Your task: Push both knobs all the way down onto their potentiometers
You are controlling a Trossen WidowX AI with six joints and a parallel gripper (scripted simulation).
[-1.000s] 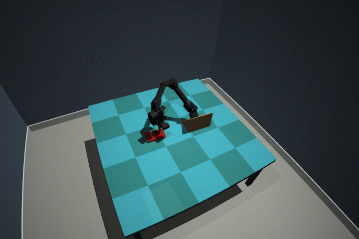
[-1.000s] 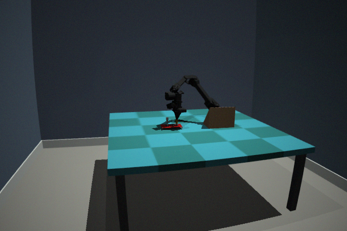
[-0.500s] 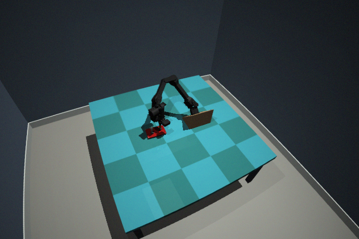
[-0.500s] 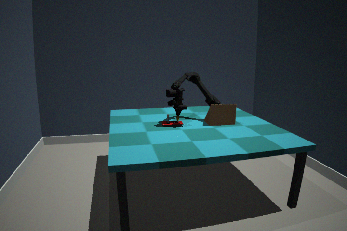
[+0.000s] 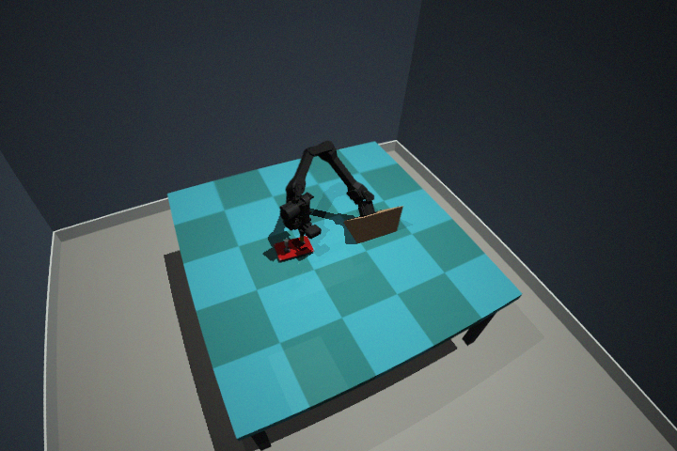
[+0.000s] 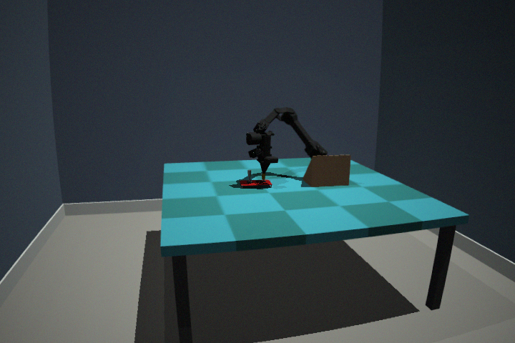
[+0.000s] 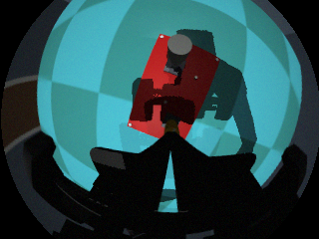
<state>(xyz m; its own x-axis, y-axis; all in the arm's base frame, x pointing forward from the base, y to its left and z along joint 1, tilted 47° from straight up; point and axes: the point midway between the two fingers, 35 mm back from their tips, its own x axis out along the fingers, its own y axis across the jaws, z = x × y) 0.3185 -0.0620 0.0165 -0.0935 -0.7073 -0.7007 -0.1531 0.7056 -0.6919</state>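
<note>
The red circuit board (image 5: 281, 255) (image 6: 247, 184) (image 7: 155, 70) stands low on the table. A grey knob (image 5: 286, 244) (image 6: 249, 174) (image 7: 179, 45) stands tall at one end of the board, with a gap under its cap showing the shaft or body in the wrist view. A brass-coloured knob (image 5: 302, 240) (image 6: 263, 176) (image 7: 171, 126) stands at the other end, partly hidden by the fingertips. My gripper (image 6: 263, 173) (image 7: 170, 134) is shut with nothing between its fingers. It points down, its tips at the top of the brass knob; whether they touch is unclear. How far down the brass knob sits is hidden.
A brown upright panel (image 5: 375, 225) (image 6: 328, 170) stands on the checkered table (image 5: 355, 329) (image 6: 262, 226), in front of the arm's base and to the right of the board in the top and exterior views. The arm arches over from its base to the board.
</note>
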